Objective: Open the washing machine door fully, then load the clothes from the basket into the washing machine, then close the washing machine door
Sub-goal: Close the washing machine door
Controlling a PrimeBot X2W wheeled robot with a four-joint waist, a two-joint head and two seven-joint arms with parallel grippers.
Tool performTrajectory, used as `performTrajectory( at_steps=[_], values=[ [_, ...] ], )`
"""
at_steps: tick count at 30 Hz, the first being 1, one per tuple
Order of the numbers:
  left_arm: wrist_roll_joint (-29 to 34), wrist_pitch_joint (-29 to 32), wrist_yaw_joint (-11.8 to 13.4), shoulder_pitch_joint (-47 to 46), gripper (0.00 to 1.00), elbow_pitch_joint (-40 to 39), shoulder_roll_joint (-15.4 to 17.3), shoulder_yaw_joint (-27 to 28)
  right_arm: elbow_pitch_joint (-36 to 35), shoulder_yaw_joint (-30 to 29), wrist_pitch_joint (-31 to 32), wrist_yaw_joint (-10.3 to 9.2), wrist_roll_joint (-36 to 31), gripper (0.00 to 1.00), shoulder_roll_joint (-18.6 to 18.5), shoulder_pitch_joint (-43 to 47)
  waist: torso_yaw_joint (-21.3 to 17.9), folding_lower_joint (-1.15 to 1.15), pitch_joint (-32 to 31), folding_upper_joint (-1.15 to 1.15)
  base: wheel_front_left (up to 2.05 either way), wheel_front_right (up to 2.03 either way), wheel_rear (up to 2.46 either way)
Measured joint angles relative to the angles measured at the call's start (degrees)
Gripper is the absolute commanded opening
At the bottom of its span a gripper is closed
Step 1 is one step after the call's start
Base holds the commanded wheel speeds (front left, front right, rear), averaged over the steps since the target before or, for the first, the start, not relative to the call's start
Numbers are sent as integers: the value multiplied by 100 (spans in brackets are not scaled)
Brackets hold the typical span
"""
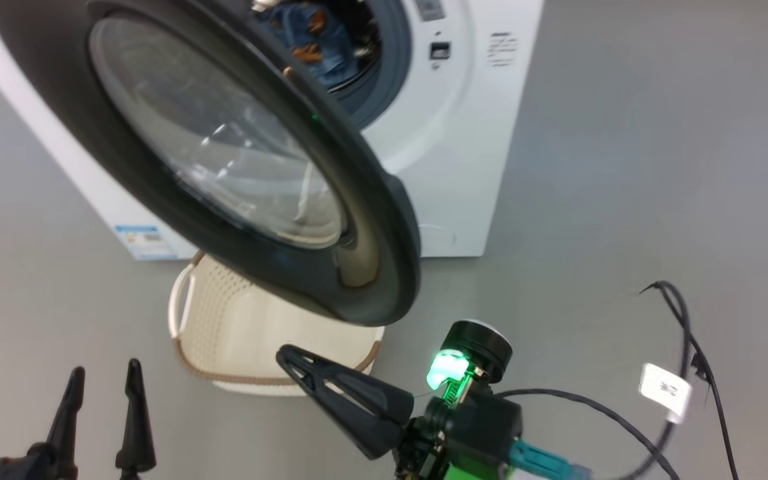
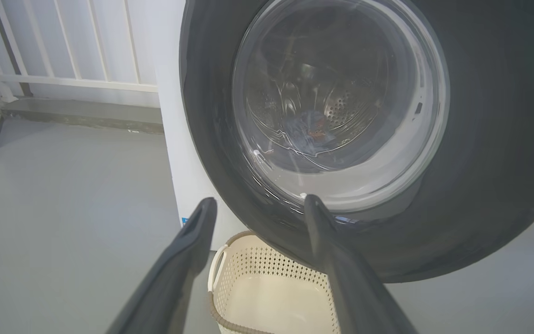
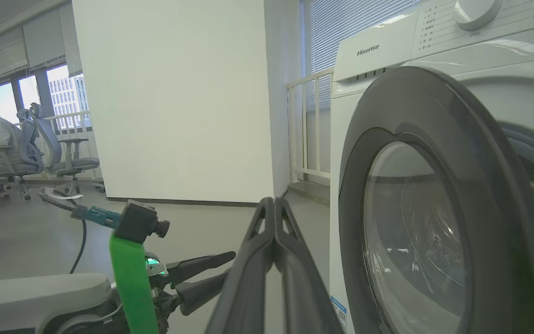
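Beside the washing machine door (image 1: 224,167), you are probably readying a push.
Your right gripper (image 1: 285,355) is pinching closed; left gripper (image 1: 105,371) is gaping, empty.

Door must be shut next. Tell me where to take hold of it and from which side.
I would take the door by its black rim at the free edge, coming from the robot's right: it stands ajar, hinged left, and that edge swings farthest.
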Motion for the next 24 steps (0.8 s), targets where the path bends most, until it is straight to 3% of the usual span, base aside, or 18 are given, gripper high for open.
performTrajectory(
  at_steps=[8,24],
  values=[
    [-36,0,-24,-308,100,48,-82,-52,788,-367,-68,0,-22,0,-59,-71,296,0,422,0,0,0,0],
    [-97,-1,-56,-788,100,120,-121,-259,1619,-1621,-125,0,-389,0,-113,-313,654,0,1199,0,0,0,0]
  ],
)
